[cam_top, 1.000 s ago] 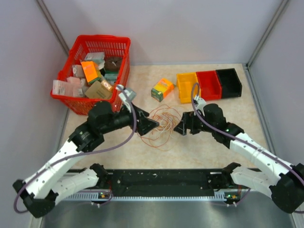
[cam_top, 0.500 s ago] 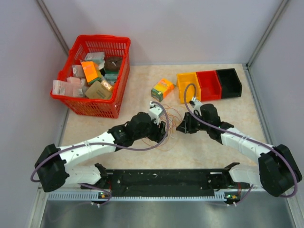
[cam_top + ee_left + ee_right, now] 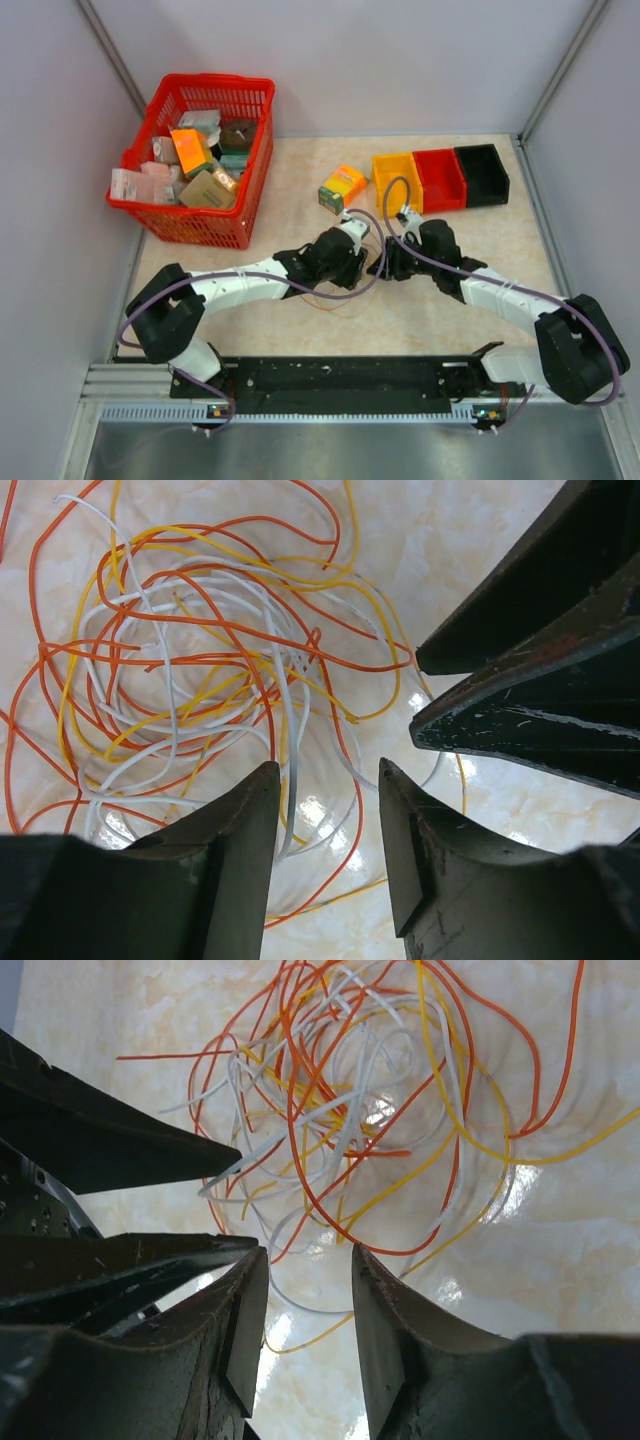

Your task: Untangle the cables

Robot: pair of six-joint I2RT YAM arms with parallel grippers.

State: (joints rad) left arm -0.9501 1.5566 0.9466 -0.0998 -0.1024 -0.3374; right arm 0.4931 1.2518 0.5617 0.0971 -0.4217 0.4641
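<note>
Above the cables (image 3: 200, 660) on the desk (image 3: 450, 520), left claw (image 3: 327, 772) and right claw (image 3: 307, 1255) gape; grabbing several strands together could tighten knots.

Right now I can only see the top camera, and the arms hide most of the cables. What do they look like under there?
Observer: The left wrist camera shows the cables as one loose heap of orange-red, yellow and white loops, lying on the table.
Operator: Is my left tool pinching any?
Observer: No. The left tool has its fingers apart. A white strand and an orange strand run through the gap, not pinched.
Operator: And the right one?
Observer: The right tool is open too, at the heap's edge, with a yellow strand lying across its gap.
</note>
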